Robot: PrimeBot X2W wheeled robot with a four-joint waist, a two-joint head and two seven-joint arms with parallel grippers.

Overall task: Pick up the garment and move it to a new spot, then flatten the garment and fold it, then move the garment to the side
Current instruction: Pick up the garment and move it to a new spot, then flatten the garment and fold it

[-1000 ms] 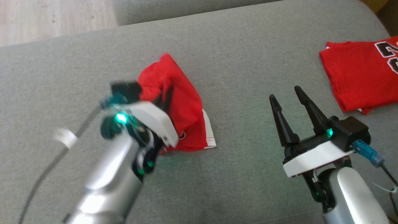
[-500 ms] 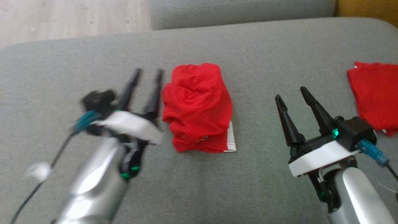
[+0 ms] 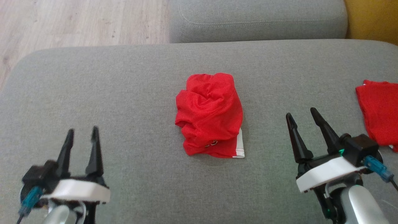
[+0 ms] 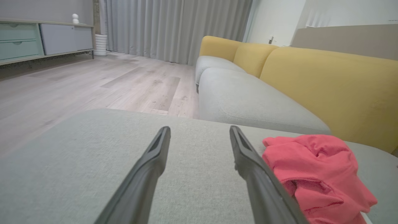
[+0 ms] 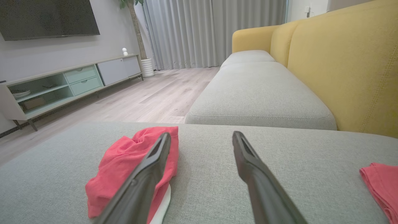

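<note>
Both claws stand with fingers apart and empty: your left claw [image 3: 83, 130] near the front left corner of the grey cushion [image 3: 124, 77], your right claw [image 3: 301, 112] toward the front right. Between them, touching neither, the crumpled red garment [image 3: 210, 115] lies mid-cushion. Another red cloth [image 3: 381, 115] sits at the right edge.

Your light is soft and even; the black two-fingered left gripper [image 3: 82, 130] blurs slightly, and the crumpled red garment [image 3: 210, 115] right of it casts a faint shadow.
</note>
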